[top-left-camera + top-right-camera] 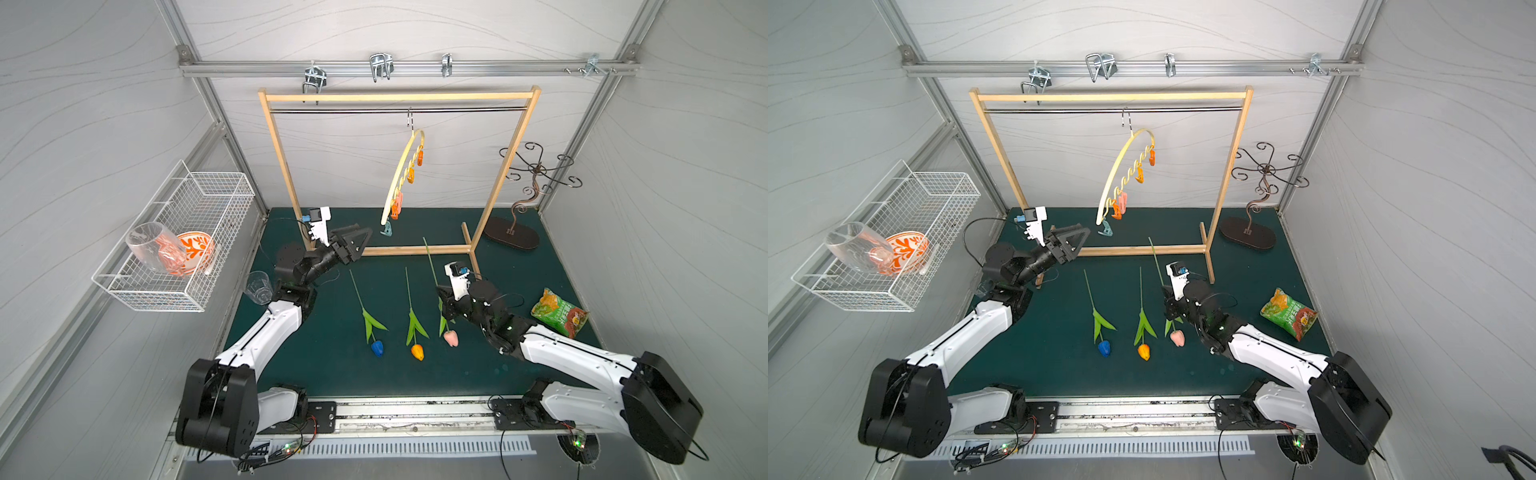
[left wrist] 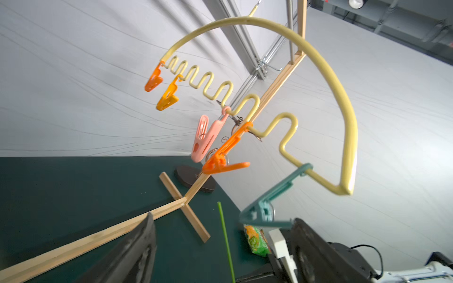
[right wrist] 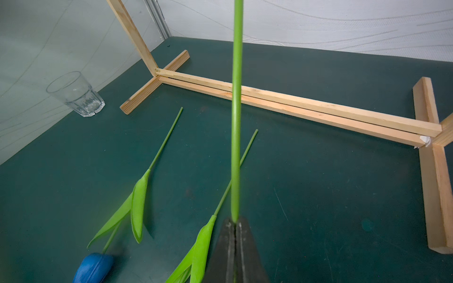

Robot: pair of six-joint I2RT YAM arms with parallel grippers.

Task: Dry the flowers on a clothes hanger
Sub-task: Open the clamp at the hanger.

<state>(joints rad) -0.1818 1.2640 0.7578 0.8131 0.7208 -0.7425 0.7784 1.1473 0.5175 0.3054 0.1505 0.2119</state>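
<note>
Flowers (image 1: 413, 326): three tulips on the green surface (image 1: 332, 374) in front of the wooden rack (image 1: 399, 97). From left to right: a drinking glass (image 1: 258, 287) stands by the left wall. The left tool (image 1: 365, 237) is raised beside the rack's left post and released, its fingers (image 2: 137, 245) spread wide. The teal clip (image 2: 266, 208) hangs just beside one finger; contact cannot be told. The clothes hanger (image 1: 402, 172) hangs by its hook from the rack's metal rod (image 1: 332, 110), steeply tilted, low end toward the left tool. The blue tulip (image 1: 1104, 348) and orange tulip (image 1: 1144, 351) lie flat side by side, apart, heads toward the robot. The pink tulip (image 1: 1177, 338) is grasped by its stem in the clenched right tool (image 3: 235, 220), the stem slanting up toward the rack. A snack bag (image 1: 559, 312) lies at the right.
</note>
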